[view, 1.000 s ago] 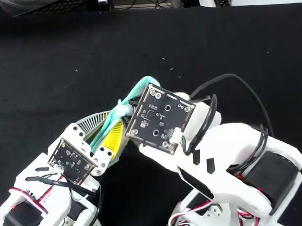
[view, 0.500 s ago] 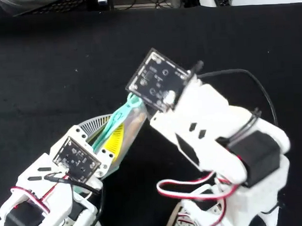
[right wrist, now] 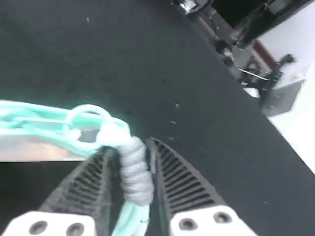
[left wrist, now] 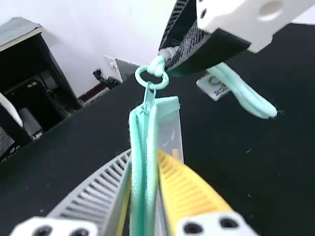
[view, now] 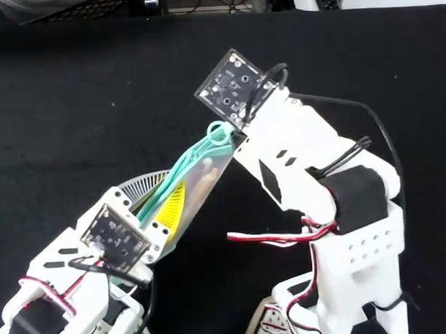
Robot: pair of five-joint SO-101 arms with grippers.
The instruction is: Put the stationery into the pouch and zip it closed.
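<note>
A clear pouch (view: 198,186) with a mint zipper (view: 181,172) hangs stretched between the two arms above the black table. Something tan and long lies inside it. My left gripper (view: 155,213), with one grey and one yellow finger (left wrist: 189,194), is shut on the pouch's near end (left wrist: 145,167). My right gripper (view: 233,137) is shut on the zipper pull cord (right wrist: 132,169) at the far end, just past the ring (left wrist: 151,77). The ring (right wrist: 88,118) sits right at the right fingertips. A mint strap loop (left wrist: 243,93) dangles from the right gripper.
Black table (view: 74,106) all around. Room clutter lies beyond the far edge (view: 202,3). The right arm's white body (view: 334,200) rises over the right half of the table; the left arm's base (view: 59,297) sits at the near left corner.
The right gripper has pulled the zipper cord up and away toward the far side, stretching the pouch out long. The left gripper kept its hold and barely moved.
</note>
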